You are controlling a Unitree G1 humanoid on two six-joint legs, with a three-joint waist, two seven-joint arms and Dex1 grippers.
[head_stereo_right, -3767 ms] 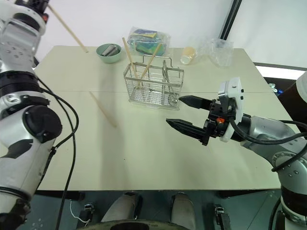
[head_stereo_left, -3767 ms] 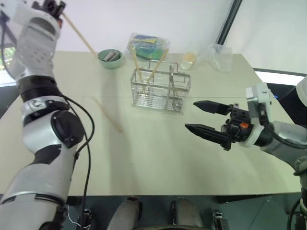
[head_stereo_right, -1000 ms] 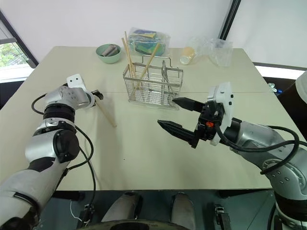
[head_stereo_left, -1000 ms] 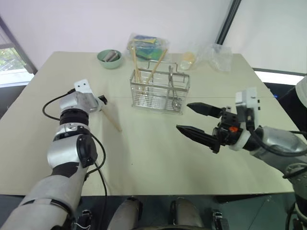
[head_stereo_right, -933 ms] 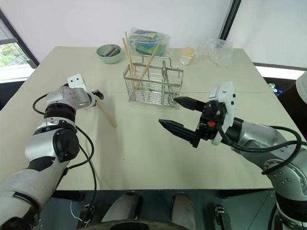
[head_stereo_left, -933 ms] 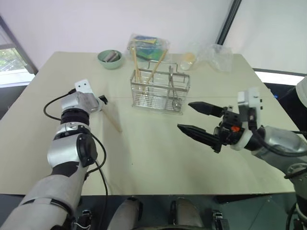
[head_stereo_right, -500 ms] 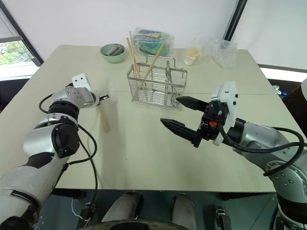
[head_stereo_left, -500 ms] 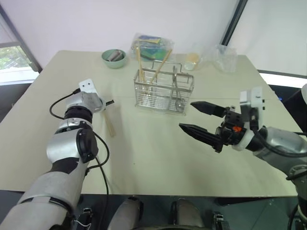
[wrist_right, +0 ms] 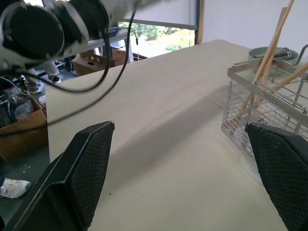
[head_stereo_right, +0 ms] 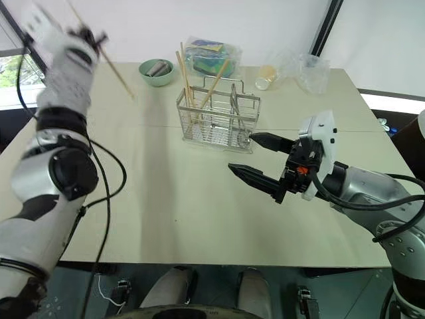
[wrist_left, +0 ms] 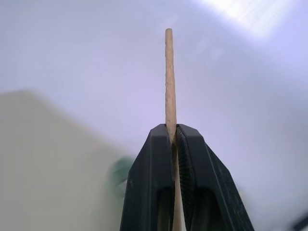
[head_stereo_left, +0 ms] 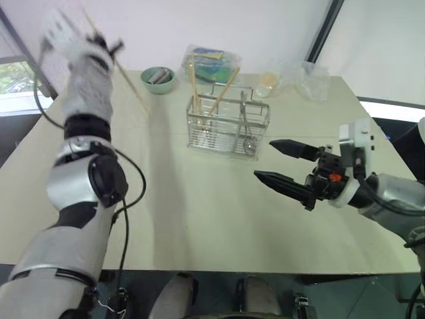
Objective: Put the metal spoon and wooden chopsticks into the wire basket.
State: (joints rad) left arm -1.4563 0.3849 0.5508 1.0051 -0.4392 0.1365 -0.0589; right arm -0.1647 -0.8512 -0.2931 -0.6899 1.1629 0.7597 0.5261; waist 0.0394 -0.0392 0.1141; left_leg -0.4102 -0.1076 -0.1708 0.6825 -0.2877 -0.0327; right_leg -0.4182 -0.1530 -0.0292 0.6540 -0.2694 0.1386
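Note:
My left gripper point(wrist_left: 172, 132) is shut on one wooden chopstick point(wrist_left: 168, 72), raised high over the table's far left corner point(head_stereo_left: 109, 48). The stick point(head_stereo_left: 129, 83) slants down from it toward the table. The wire basket point(head_stereo_left: 229, 126) stands at the middle back of the table. More wooden chopsticks point(head_stereo_left: 194, 86) lean in its left compartments. The metal spoon point(head_stereo_left: 246, 136) stands in its right compartment, bowl down. My right gripper point(head_stereo_left: 282, 163) hovers open to the right of the basket and nearer me, with nothing between its fingers point(wrist_right: 82, 178).
A small green bowl point(head_stereo_left: 158, 78) sits behind the basket to the left. A plastic bag of coloured items point(head_stereo_left: 209, 61), a cup point(head_stereo_left: 267, 83) and clear bags point(head_stereo_left: 309, 73) line the table's back edge.
My left gripper has closed on the chopstick that lay on the table and lifted it high up and to the left. The right arm has stayed still. The camera shifted slightly.

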